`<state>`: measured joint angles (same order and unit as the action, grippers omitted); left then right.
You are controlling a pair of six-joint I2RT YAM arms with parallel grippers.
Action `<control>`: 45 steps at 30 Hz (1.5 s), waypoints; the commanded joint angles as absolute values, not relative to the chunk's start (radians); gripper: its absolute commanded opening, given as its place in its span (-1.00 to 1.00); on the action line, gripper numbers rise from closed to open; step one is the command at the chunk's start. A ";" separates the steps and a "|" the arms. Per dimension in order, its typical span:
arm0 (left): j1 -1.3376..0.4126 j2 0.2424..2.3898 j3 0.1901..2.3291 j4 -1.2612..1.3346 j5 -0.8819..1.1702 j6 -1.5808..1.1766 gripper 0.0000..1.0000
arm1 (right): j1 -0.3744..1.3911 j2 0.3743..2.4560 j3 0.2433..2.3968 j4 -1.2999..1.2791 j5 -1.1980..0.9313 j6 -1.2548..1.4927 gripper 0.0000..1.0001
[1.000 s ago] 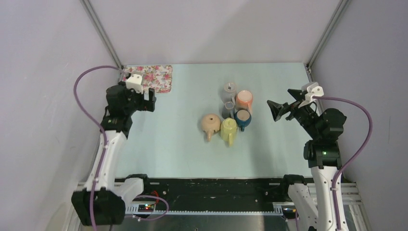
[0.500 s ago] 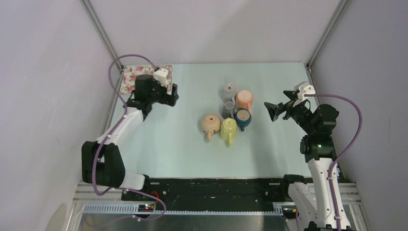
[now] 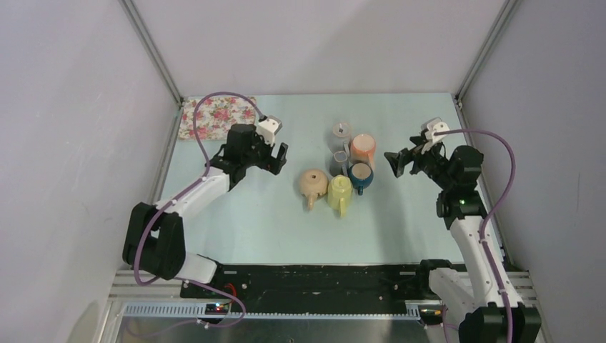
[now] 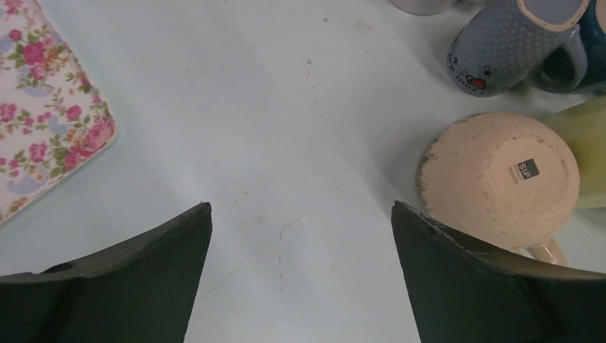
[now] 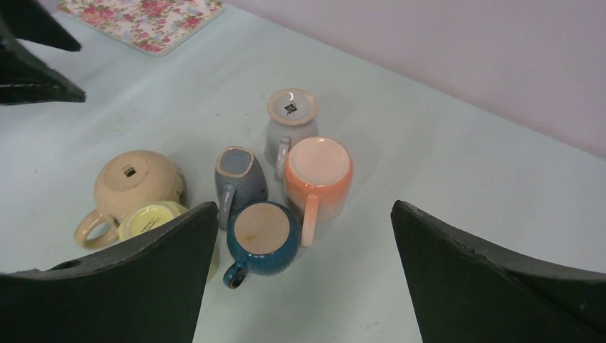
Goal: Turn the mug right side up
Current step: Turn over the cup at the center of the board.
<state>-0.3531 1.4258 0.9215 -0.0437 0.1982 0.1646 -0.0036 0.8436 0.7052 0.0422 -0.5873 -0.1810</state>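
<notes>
While left claw and right claw gape empty, peach mug sits inverted, scuffed base up.

Mugs crowd together; bare table surrounds them.

a robotics lab cell: plain lilac panels on metal framing box in a pale tabletop; left arm and right arm sit on a slotted rail.
</notes>
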 commanded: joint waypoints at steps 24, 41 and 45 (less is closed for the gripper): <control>-0.350 1.213 0.754 -0.124 0.151 0.359 0.97 | 0.222 1.521 1.094 -0.163 -0.166 -0.148 0.39; -0.349 1.222 0.755 -0.122 0.181 0.333 0.97 | 0.254 1.644 1.094 -0.152 -0.137 -0.125 0.12; -0.350 1.236 0.757 -0.122 0.197 0.329 0.97 | 0.281 1.679 1.094 -0.136 -0.093 -0.134 0.12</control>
<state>-0.3531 1.2217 0.7517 -0.1440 0.1684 0.3313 0.2523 1.6424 1.0618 -0.1757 -0.1467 -0.1322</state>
